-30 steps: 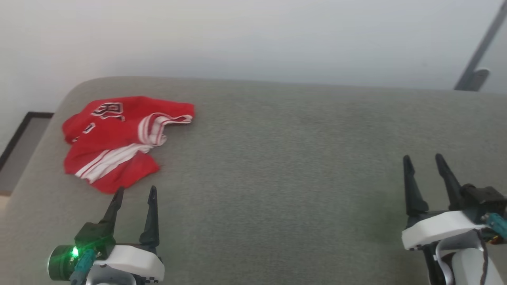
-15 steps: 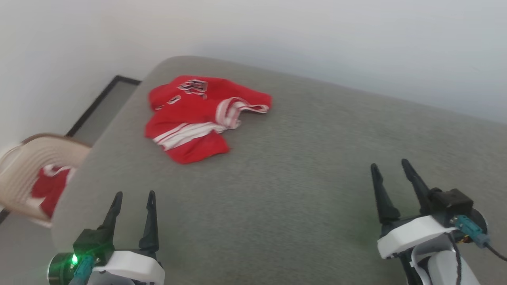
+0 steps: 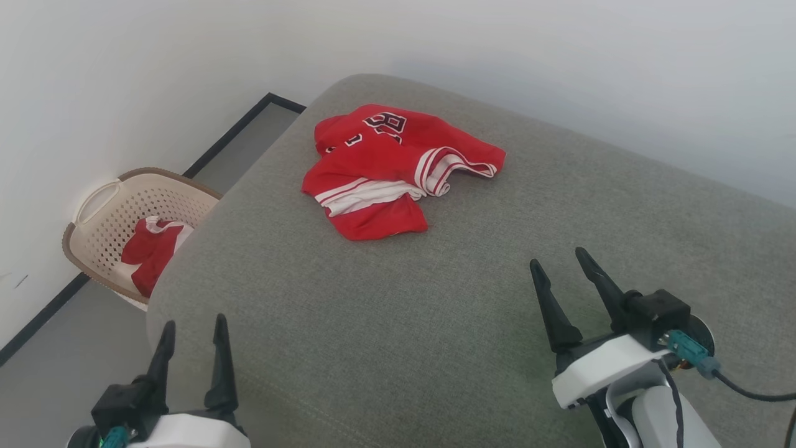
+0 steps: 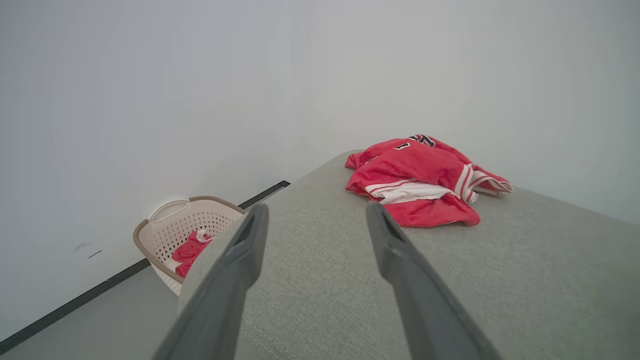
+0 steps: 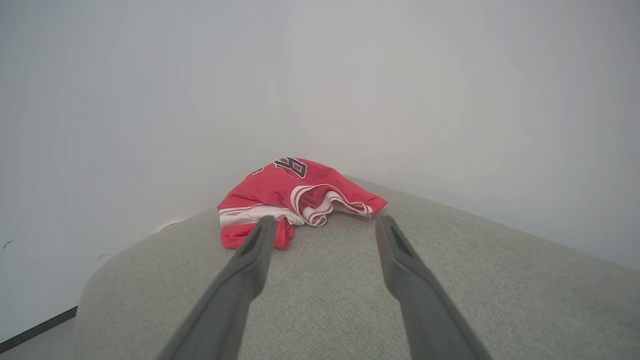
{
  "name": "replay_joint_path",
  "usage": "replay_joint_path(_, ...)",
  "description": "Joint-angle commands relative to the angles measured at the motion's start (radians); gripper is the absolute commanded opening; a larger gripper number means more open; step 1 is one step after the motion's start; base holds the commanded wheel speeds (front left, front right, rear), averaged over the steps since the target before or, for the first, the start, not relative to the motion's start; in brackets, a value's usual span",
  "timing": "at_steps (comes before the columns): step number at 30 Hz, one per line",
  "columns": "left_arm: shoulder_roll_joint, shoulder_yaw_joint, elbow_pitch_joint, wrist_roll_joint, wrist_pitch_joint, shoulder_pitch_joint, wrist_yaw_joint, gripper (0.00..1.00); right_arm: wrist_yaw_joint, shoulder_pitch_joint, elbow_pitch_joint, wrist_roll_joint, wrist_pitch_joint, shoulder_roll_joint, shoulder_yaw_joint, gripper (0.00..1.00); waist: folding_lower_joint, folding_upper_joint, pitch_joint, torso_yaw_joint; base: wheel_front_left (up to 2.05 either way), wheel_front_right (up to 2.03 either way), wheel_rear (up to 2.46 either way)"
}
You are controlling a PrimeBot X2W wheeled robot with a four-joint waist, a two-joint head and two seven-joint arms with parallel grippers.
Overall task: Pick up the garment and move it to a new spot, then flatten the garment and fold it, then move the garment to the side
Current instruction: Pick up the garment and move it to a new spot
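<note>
The garment (image 3: 388, 171), a red jersey with white-and-red striped trim and black lettering, lies crumpled near the far left corner of the grey cushioned surface (image 3: 435, 298). It also appears ahead of the fingers in the left wrist view (image 4: 425, 182) and the right wrist view (image 5: 295, 197). My left gripper (image 3: 193, 326) is open at the lower left, over the surface's near left edge, well short of the jersey. My right gripper (image 3: 559, 261) is open at the lower right with nothing between its fingers.
A beige perforated laundry basket (image 3: 109, 208) stands on the floor left of the surface, holding another red piece of clothing (image 3: 152, 249). It shows too in the left wrist view (image 4: 175, 230). A white wall with a dark baseboard (image 3: 236, 134) runs behind.
The head camera has swung left, so the picture shifted right and the basket came into view. The jersey itself lies as before. Both grippers stay open.
</note>
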State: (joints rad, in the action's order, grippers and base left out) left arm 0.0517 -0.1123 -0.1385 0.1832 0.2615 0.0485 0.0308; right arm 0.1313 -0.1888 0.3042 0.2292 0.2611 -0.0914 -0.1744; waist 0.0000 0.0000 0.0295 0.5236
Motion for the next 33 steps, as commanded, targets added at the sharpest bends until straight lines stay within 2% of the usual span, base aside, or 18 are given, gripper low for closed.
replay_joint_path(1,-0.001,-0.002,0.010,0.013,0.005,0.017,-0.011,1.00,-0.001,-0.014,0.008,0.007,0.006,-0.001,-0.008,1.00,0.0000,0.0000,0.004,0.002,0.00,0.00,0.00)
replay_joint_path(6,-0.002,0.001,0.024,0.025,0.005,0.032,-0.017,1.00,-0.001,-0.012,0.007,0.014,0.006,-0.003,-0.013,1.00,0.0000,0.0000,0.005,0.000,0.00,0.00,0.00)
replay_joint_path(10,-0.002,0.016,0.010,0.007,0.005,0.007,0.008,1.00,-0.001,0.009,0.002,0.011,0.006,0.001,0.003,1.00,0.0000,0.0000,0.006,-0.012,0.00,0.00,0.00)
replay_joint_path(13,0.001,0.025,-0.007,-0.024,0.005,-0.043,0.033,1.00,-0.001,-0.002,-0.003,0.001,0.006,0.003,-0.001,1.00,0.0000,0.0000,0.025,-0.062,0.00,0.00,0.00)
replay_joint_path(17,0.032,0.044,-0.046,-0.057,0.005,-0.163,0.064,1.00,-0.001,-0.033,-0.013,-0.004,0.006,-0.004,-0.005,1.00,0.0000,0.0000,0.067,-0.151,0.00,0.00,0.00)
replay_joint_path(23,0.119,0.068,-0.194,-0.059,0.005,-0.411,0.091,1.00,-0.001,-0.077,-0.028,-0.005,0.006,-0.019,0.004,1.00,0.0000,0.0000,0.156,-0.299,0.00,0.00,0.00)
replay_joint_path(25,0.165,0.075,-0.266,-0.061,0.005,-0.493,0.095,1.00,-0.001,-0.087,-0.032,-0.003,0.006,-0.020,0.010,1.00,0.0000,0.0000,0.187,-0.343,0.00,0.00,0.00)
replay_joint_path(28,0.207,0.069,-0.406,0.005,-0.008,-0.615,0.100,1.00,-0.001,-0.101,-0.040,0.001,0.006,-0.018,0.020,1.00,0.0000,0.0000,0.228,-0.402,0.00,0.00,0.00)
replay_joint_path(29,0.238,0.075,-0.451,0.027,-0.019,-0.657,0.100,1.00,-0.001,-0.107,-0.044,0.003,0.006,-0.015,0.018,1.00,0.0000,0.0000,0.240,-0.422,0.00,0.00,0.00)
replay_joint_path(33,0.333,0.115,-0.624,0.125,-0.128,-0.791,0.100,1.00,-0.001,-0.126,-0.054,0.007,0.006,-0.007,0.023,1.00,0.0000,0.0000,0.280,-0.482,0.00,0.00,0.00)
